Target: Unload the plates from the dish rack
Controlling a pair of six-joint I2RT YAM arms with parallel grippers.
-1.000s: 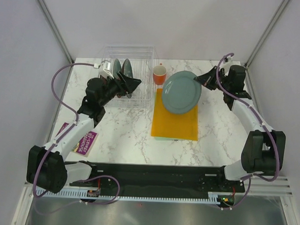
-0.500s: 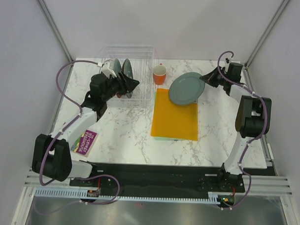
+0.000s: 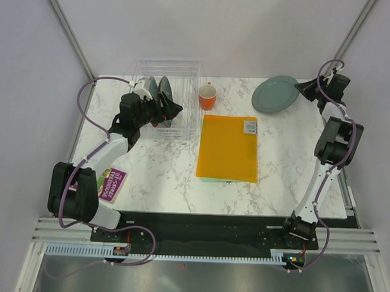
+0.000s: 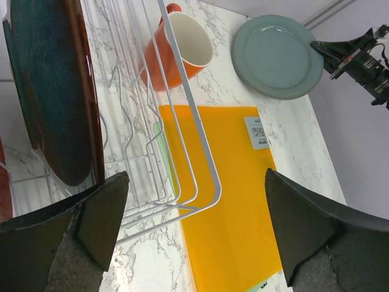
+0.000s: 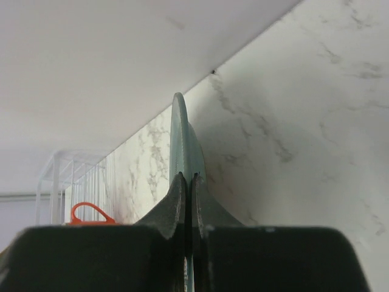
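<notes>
The clear dish rack (image 3: 175, 81) stands at the back left with two dark plates (image 3: 162, 90) upright in it. In the left wrist view a dark teal plate (image 4: 51, 91) with a red rim stands just left of my left finger. My left gripper (image 3: 173, 109) (image 4: 194, 182) is open at the rack's front, with only rack wires (image 4: 188, 115) between its fingers. A pale grey-green plate (image 3: 278, 94) (image 4: 276, 56) is at the back right corner, and my right gripper (image 3: 304, 91) (image 5: 188, 177) is shut on its rim. Edge-on, this plate (image 5: 180, 137) hides whether it touches the table.
An orange cup (image 3: 207, 96) (image 4: 176, 45) stands right of the rack. A flat orange-yellow folder (image 3: 227, 147) (image 4: 225, 201) lies mid-table. A purple leaflet (image 3: 110, 183) lies front left. The white back wall (image 5: 121, 55) is close behind the right gripper.
The right arm carried the pale plate from above the folder to the back right corner. The left gripper moved closer to the rack, and its jaws narrowed and then opened wide.
</notes>
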